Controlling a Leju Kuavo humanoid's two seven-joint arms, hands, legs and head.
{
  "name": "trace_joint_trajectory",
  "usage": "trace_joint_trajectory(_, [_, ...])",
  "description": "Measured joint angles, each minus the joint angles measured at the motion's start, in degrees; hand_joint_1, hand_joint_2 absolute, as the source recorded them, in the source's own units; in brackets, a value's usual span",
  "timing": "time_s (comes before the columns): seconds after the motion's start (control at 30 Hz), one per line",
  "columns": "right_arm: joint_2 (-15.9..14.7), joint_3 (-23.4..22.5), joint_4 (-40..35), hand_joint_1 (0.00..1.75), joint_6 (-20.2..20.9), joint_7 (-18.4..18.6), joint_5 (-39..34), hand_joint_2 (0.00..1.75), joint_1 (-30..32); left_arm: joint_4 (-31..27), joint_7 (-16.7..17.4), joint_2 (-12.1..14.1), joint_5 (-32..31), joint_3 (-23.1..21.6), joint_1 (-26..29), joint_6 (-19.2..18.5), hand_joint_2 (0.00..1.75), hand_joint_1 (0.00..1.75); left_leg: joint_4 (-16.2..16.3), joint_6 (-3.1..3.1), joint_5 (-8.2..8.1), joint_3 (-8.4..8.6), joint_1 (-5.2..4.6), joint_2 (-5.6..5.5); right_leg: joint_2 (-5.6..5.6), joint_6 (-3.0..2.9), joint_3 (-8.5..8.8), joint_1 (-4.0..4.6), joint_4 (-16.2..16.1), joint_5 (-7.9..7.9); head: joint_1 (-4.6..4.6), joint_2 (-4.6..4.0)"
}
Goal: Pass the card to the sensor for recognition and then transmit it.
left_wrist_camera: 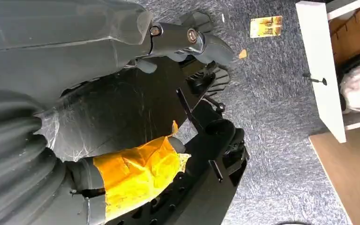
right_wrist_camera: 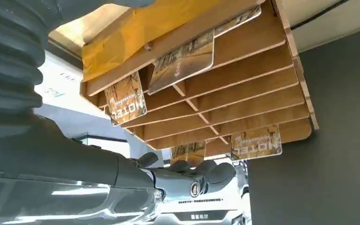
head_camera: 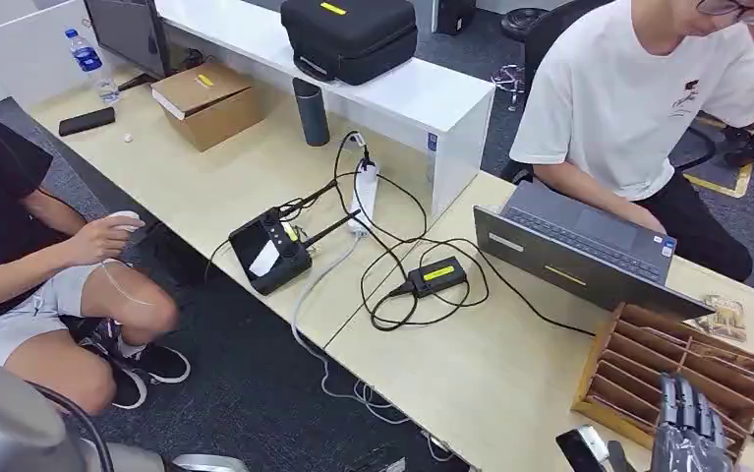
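At the wooden rack [head_camera: 667, 369], the right hand [head_camera: 685, 433] holds nothing, fingers [right_wrist_camera: 201, 171] apart; the wrist view shows cards [right_wrist_camera: 182, 61] slotted inside.

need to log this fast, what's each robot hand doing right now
Left robot hand: hanging over the floor, holding nothing, fingers apart.
Right robot hand: at the wooden card rack, grip cannot be told.

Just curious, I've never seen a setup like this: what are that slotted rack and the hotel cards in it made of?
The slotted rack looks like thin plywood or fibreboard: matte tan faces, darker cut edges, dividers slotted together. The hotel cards seem to be glossy plastic or coated card, since their printed faces catch a sheen; which one, the pictures leave open.
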Motion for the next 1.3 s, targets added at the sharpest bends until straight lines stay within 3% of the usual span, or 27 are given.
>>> trace_joint_trajectory(1.3, [1.47,0.15,2.67,0.0,-0.04,-0.39,-0.06,1.75,-0.44,0.0,0.02,-0.22,0.0,0.0,-0.08,-0.02,1.75,0.0,0.0,0.0,0.0,0.0,0.0,0.0,0.0,0.0,0.0,0.0,0.01,0.0,-0.02,0.0])
